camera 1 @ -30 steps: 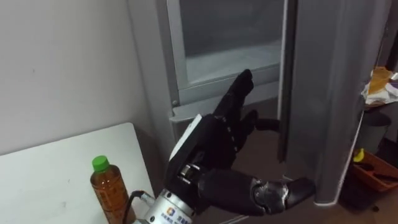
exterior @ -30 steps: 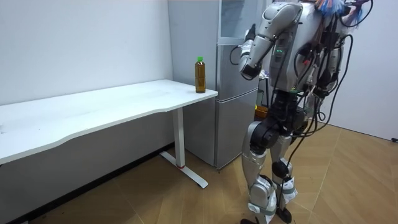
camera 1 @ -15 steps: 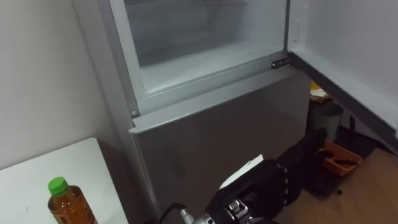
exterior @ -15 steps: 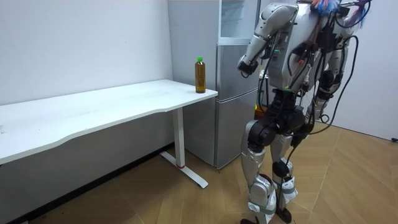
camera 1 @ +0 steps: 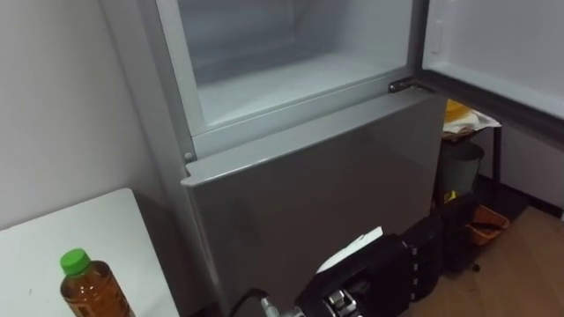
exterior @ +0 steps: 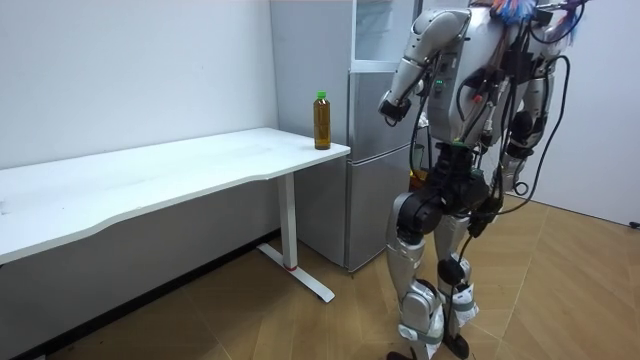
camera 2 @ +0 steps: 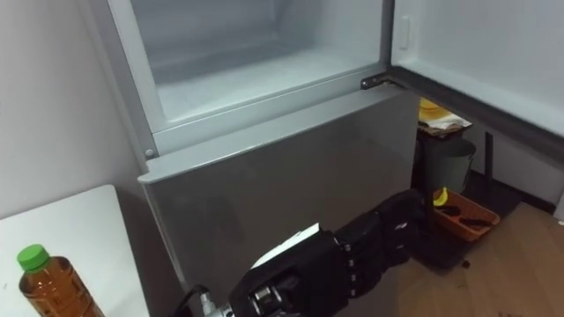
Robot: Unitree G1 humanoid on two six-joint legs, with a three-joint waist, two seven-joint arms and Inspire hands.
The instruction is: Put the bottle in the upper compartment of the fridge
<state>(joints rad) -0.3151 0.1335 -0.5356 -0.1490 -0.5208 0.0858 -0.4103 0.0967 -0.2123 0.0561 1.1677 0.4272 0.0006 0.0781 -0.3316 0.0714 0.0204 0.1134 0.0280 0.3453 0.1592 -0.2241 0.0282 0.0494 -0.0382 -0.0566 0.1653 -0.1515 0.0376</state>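
I am holding my left hand point(camera 2: 352, 255) low in front of the lower fridge door point(camera 1: 326, 176), fingers loose and apart, gripping nothing, while my right hand point(exterior: 506, 183) is hanging at my side. The bottle point(camera 1: 84, 286) is standing upright on the white table point(camera 1: 53, 255), close to the corner nearest the fridge and well apart from either hand. The upper fridge point(camera 1: 291, 79) is gaping open and bare. I am worrying about the reach: coming up from below, I am likely to clip the table edge or nudge the bottle off that corner. Later, carrying it across, I am risking a knock against the compartment's front lip, or setting it down tilted so it topples.
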